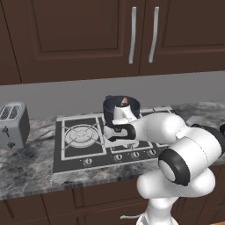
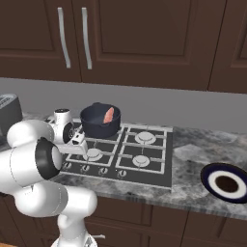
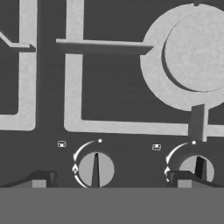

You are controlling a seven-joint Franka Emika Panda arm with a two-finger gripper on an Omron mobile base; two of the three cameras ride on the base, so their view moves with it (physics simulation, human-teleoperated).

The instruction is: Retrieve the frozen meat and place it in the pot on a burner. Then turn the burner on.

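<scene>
Frozen meat point(image 2: 109, 115): small flat pinkish-red slab with a whitish edge, leaning tilted inside the pot point(image 2: 100, 126). Judged rigid, light and probably slick; best gripped across its thin faces, though no further handling appears necessary. Retrieval and placement judged complete.

Pot: round, dark grey-blue, straight-sided, smooth matte wall, seated on the rear-middle burner of the stove point(image 2: 159, 174). Judged stiff and fairly heavy; not to be nudged.

Knob point(image 3: 95, 169): round pale dial with a raised central ridge, pointer arc and small flame mark alongside, set in the flat dark front panel. Hard, smooth, small; to be pinched across the ridge and rotated. A second knob point(image 3: 199, 168) of the same form lies beside it. Which one serves the pot's burner cannot be told from these pictures.

Gripper point(image 3: 110, 178): jaws spread wide, holding nothing, poised just above the knob row with one fingertip at either side of the first knob. Remaining step judged: closing on the correct knob and turning.

Surroundings: pale grates point(image 3: 72, 65) of straight bars; a round burner cap point(image 3: 194, 54); a mottled grey stone counter point(image 2: 193, 149); a metal toaster point(image 1: 13, 124); a dark-rimmed plate point(image 2: 226, 183); brown cabinets point(image 1: 79, 35) with slim metal handles.
</scene>
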